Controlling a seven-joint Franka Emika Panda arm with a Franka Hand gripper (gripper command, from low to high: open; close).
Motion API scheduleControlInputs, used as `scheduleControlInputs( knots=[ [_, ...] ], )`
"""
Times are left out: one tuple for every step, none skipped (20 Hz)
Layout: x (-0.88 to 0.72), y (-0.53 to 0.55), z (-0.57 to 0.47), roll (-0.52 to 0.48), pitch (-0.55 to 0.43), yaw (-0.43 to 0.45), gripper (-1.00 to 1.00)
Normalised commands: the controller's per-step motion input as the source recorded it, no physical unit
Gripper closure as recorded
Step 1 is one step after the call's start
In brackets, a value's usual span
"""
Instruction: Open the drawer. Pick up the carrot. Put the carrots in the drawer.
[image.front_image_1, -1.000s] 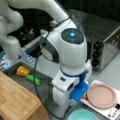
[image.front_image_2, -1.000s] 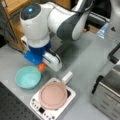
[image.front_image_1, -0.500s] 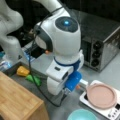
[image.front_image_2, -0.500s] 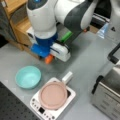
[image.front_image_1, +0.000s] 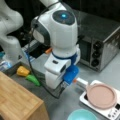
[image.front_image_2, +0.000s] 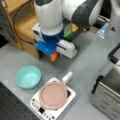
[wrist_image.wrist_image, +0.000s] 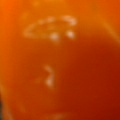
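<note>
The wrist view is filled by the orange carrot (wrist_image.wrist_image: 60, 65), held right up against the camera. In both front views the carrot's tip (image.front_image_2: 53, 57) (image.front_image_1: 74, 80) pokes out under the blue hand, above the grey table. The gripper (image.front_image_2: 53, 54) is shut on it, with its fingers mostly hidden by the arm's white body. In a front view the dark grey drawer (image.front_image_1: 10, 70) stands open at the left, beside the wooden-topped cabinet (image.front_image_1: 17, 100). The gripper hangs to the right of the drawer.
A yellow vegetable (image.front_image_1: 22, 71) and a green one (image.front_image_1: 32, 79) lie in the drawer. A pink pan (image.front_image_2: 53, 95) sits on a white hob, with a teal bowl (image.front_image_2: 28, 76) to its left. The silver toaster oven (image.front_image_1: 102, 47) stands on the right.
The arm has carried the carrot away from the pan and bowl, towards the cabinet and the open drawer.
</note>
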Motion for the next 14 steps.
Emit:
scheduleControlInputs(
  knots=[
    [-0.26,0.00,-0.05,-0.295,-0.196,0.236,1.00],
    [-0.29,-0.02,-0.03,-0.334,-0.213,0.273,1.00],
    [-0.31,-0.03,-0.02,-0.323,-0.218,0.266,1.00],
    [-0.33,-0.03,0.01,-0.330,-0.204,0.266,1.00],
    [-0.35,-0.03,0.04,-0.360,-0.154,0.301,1.00],
    [-0.37,-0.02,0.05,-0.346,-0.139,0.294,1.00],
    [-0.38,-0.02,0.07,-0.372,-0.105,0.318,1.00],
    [-0.39,-0.02,0.10,-0.379,-0.069,0.334,1.00],
    [-0.39,-0.03,0.11,-0.366,-0.048,0.344,1.00],
    [-0.38,-0.03,0.10,-0.323,-0.050,0.338,1.00],
    [-0.36,-0.03,0.07,-0.233,-0.106,0.322,1.00],
    [-0.33,-0.02,0.03,-0.185,-0.121,0.300,1.00],
    [-0.31,-0.02,-0.01,-0.143,-0.125,0.283,1.00],
    [-0.29,-0.02,-0.03,-0.123,-0.123,0.267,1.00]
  ],
)
